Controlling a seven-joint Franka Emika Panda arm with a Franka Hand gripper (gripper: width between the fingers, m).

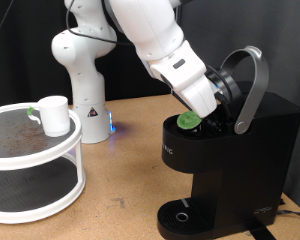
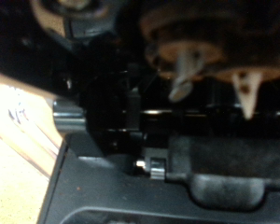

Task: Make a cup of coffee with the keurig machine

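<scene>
Exterior view: white Panda arm reaches down into open keurig machine at exterior view's right; silver-grey lid handle raised. Gripper at brew chamber, fingers hidden behind hand, so opening cannot be told. Green-topped pod sits at chamber mouth just below gripper. White mug stands on top tier of round two-tier rack on desk, exterior view's left, well apart from machine.

Wrist view: dark, blurred machine interior; pale piercing needles of open lid close to black housing; tan desk edge visible.
</scene>
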